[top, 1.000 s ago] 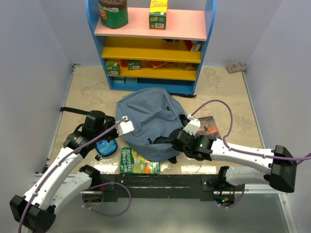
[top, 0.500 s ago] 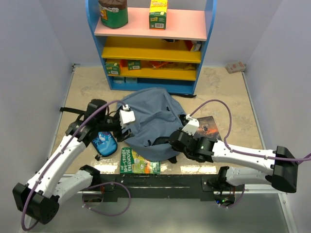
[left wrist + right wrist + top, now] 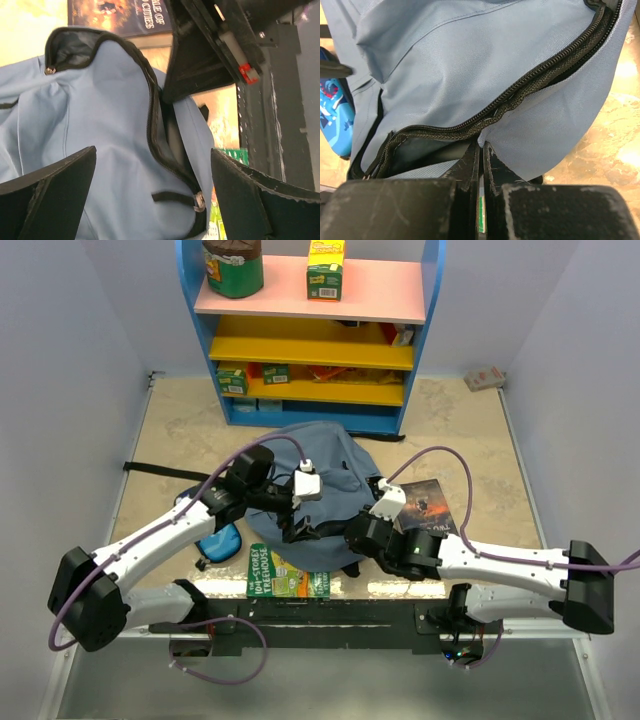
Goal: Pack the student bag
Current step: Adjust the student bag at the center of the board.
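Note:
The student bag, grey-blue fabric with a black zipper, lies in the middle of the table below the shelf. My left gripper hovers over its near side. In the left wrist view it stands open, both fingers apart from the fabric, with the zipper and its metal pull between them. My right gripper is at the bag's near right edge. In the right wrist view it is shut on the bag, pinching the fabric lip just under the partly open zipper.
A blue printed pencil case lies left of the bag. A green book lies at the near edge and a dark-covered book to the bag's right. The blue shelf unit stands behind. A small box sits far right.
My left gripper has opened and swung right from the bag's left edge, across to its near zipper. The right gripper has stayed shut on the bag's edge, shifting slightly left.

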### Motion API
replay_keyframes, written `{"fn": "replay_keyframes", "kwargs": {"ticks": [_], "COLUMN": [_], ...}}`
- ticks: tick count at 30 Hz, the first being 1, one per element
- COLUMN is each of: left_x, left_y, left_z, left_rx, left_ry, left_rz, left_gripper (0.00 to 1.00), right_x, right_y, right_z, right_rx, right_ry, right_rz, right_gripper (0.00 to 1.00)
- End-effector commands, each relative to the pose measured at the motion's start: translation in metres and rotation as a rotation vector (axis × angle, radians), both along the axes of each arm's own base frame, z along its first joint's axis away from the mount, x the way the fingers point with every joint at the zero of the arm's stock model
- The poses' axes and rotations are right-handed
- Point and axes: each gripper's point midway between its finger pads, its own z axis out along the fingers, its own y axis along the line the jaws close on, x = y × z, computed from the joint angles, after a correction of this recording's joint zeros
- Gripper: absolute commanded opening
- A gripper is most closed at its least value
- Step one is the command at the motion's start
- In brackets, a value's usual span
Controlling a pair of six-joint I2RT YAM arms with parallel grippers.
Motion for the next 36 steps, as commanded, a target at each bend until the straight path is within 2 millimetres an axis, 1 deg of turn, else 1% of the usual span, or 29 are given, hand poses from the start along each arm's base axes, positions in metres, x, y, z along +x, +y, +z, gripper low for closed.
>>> {"fn": "replay_keyframes", "kwargs": {"ticks": [1, 3, 7, 9, 11, 12, 13, 14, 15, 16, 19, 23, 24, 26, 27, 28, 32, 36], "left_x": [0.015, 0.013, -0.002, -0.006, 0.0, 0.003, 0.014, 0.019, 0.028, 0.038, 0.049, 0.051, 0.05, 0.043, 0.04, 0.033, 0.025, 0.017], "left_y": [-0.017, -0.02, -0.028, -0.03, -0.031, -0.029, -0.029, -0.028, -0.03, -0.029, -0.029, -0.03, -0.031, -0.032, -0.034, -0.036, -0.036, -0.035], "left_z": [0.008, 0.001, -0.008, -0.017, -0.024, -0.029, -0.029, -0.032, -0.027, -0.025, -0.022, -0.02, -0.018, -0.018, -0.016, -0.016, -0.024, -0.035], "left_rx": [-0.074, -0.071, -0.063, -0.049, -0.029, -0.017, -0.013, -0.004, -0.016, -0.014, -0.011, -0.03, -0.037, -0.042, -0.046, -0.05, -0.05, -0.026], "left_ry": [-0.044, -0.018, 0.021, 0.012, -0.014, -0.023, -0.059, -0.077, -0.112, -0.148, -0.173, -0.155, -0.154, -0.118, -0.104, -0.082, -0.055, -0.051], "left_rz": [0.037, 0.034, -0.018, -0.042, -0.017, 0.001, 0.04, 0.062, 0.084, 0.12, 0.17, 0.194, 0.192, 0.162, 0.151, 0.121, 0.083, 0.039], "left_gripper": [1.0, 1.0, 1.0, 0.99, 0.95, 0.89, 0.86, 0.81, 0.72, 0.71, 0.71, 0.7, 0.73, 0.78, 0.83, 0.83, 0.8, 0.74], "right_x": [0.007, 0.007, 0.007, 0.007, 0.008, 0.008, 0.007, 0.007, 0.006, 0.005, 0.002, -0.002, -0.003, -0.004, -0.005, -0.004, -0.003, -0.003], "right_y": [0.007, 0.005, 0.005, 0.009, 0.016, 0.017, 0.019, 0.02, 0.02, 0.019, 0.017, 0.017, 0.017, 0.017, 0.018, 0.017, 0.019, 0.017], "right_z": [0.02, 0.02, 0.022, 0.025, 0.031, 0.033, 0.034, 0.036, 0.034, 0.034, 0.029, 0.022, 0.019, 0.017, 0.016, 0.016, 0.019, 0.023], "right_rx": [0.076, 0.073, 0.089, 0.11, 0.139, 0.144, 0.14, 0.143, 0.141, 0.138, 0.128, 0.116, 0.11, 0.104, 0.102, 0.1, 0.101, 0.102], "right_ry": [-0.068, -0.067, -0.074, -0.086, -0.103, -0.109, -0.117, -0.121, -0.122, -0.124, -0.115, -0.102, -0.097, -0.094, -0.092, -0.094, -0.105, -0.111], "right_rz": [-0.014, -0.016, -0.011, 0.004, 0.027, 0.035, 0.052, 0.054, 0.059, 0.061, 0.07, 0.087, 0.09, 0.093, 0.096, 0.095, 0.1, 0.093], "right_gripper": [0.0, 0.0, 0.0, 0.0, 0.0, 0.0, 0.0, 0.0, 0.0, 0.0, 0.0, 0.0, 0.0, 0.0, 0.0, 0.0, 0.0, 0.0]}}
